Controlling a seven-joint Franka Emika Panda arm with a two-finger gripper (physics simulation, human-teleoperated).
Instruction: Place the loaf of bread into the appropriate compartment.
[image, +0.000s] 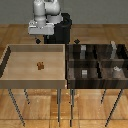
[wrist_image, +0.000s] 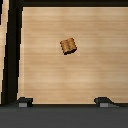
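The loaf of bread (image: 40, 65) is a tiny orange-brown lump lying near the middle of the light wooden tray (image: 10, 62), on the exterior view's left. In the wrist view the loaf of bread (wrist_image: 68, 46) rests alone on the pale wood floor. My gripper (image: 42, 41) hangs over the tray's far rim, well above the loaf and apart from it. It is open: both dark fingertips (wrist_image: 22, 102) show far apart in the wrist view, with nothing between them, and the gripper (wrist_image: 63, 102) holds nothing.
A dark box of compartments (image: 96, 62) stands on the exterior view's right, beside the tray. Small grey objects sit in its cells, such as one at the back (image: 83, 50) and one at the front (image: 116, 70). Both containers stand on thin legs.
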